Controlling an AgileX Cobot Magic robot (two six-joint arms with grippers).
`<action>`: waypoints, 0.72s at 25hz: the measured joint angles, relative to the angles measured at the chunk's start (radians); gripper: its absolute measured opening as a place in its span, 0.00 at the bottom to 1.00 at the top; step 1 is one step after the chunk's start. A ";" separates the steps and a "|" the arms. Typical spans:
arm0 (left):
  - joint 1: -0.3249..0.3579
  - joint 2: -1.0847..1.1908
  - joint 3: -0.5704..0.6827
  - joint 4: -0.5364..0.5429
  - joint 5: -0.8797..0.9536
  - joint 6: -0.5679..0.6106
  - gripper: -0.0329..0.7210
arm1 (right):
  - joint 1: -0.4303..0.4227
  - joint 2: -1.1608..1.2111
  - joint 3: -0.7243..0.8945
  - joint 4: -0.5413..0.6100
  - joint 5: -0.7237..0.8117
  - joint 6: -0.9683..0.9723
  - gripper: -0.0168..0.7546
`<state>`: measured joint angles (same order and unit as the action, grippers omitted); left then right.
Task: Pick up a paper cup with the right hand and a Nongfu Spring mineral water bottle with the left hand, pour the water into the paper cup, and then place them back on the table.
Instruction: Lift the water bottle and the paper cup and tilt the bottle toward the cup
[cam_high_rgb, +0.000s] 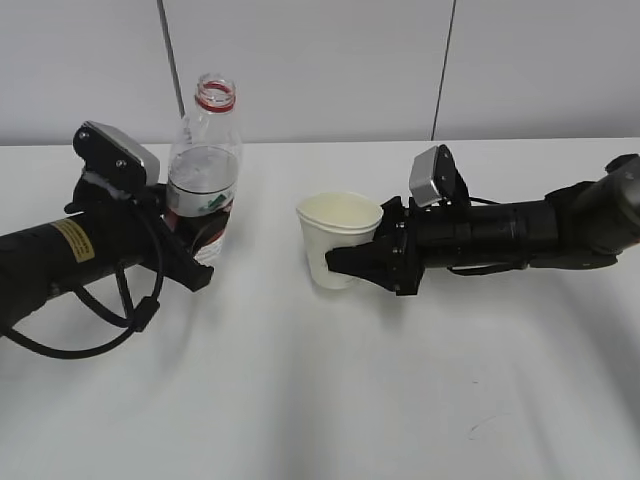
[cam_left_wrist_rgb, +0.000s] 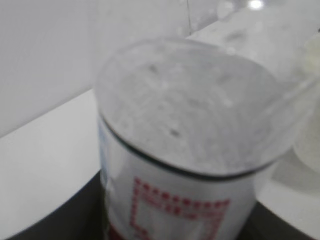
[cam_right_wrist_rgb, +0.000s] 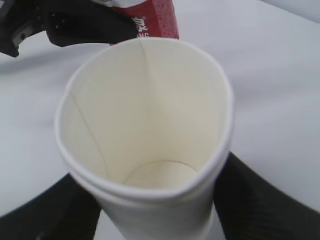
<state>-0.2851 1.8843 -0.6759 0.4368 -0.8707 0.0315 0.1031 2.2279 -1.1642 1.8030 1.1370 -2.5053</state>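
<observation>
The Nongfu Spring bottle (cam_high_rgb: 205, 160) stands upright at the left, uncapped, with a red neck ring and a red-and-white label. My left gripper (cam_high_rgb: 200, 245) is shut on its lower body; in the left wrist view the bottle (cam_left_wrist_rgb: 190, 125) fills the frame between the dark fingers (cam_left_wrist_rgb: 65, 222). The white paper cup (cam_high_rgb: 335, 225) is upright at the middle. My right gripper (cam_high_rgb: 350, 262) is shut on its lower half. In the right wrist view the cup (cam_right_wrist_rgb: 145, 115) is squeezed oval between black fingers (cam_right_wrist_rgb: 260, 200), and I see no water inside. Whether either is lifted off the table (cam_high_rgb: 320, 400), I cannot tell.
The bottle and cup are about a hand's width apart. The bottle's red label (cam_right_wrist_rgb: 152, 17) and my left gripper's black body (cam_right_wrist_rgb: 75, 22) show just beyond the cup in the right wrist view. A grey wall runs behind the table's far edge (cam_high_rgb: 320, 140).
</observation>
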 joint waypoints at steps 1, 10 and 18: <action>0.000 -0.011 0.000 -0.012 0.012 0.018 0.52 | 0.000 -0.007 0.000 -0.005 0.000 0.004 0.65; 0.000 -0.074 0.000 -0.058 0.109 0.223 0.52 | 0.000 -0.034 0.000 -0.060 0.000 0.041 0.65; 0.000 -0.075 0.000 -0.077 0.119 0.363 0.52 | 0.043 -0.034 0.000 -0.100 0.000 0.070 0.65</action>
<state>-0.2851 1.8096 -0.6759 0.3598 -0.7521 0.3947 0.1459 2.1937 -1.1642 1.7029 1.1375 -2.4358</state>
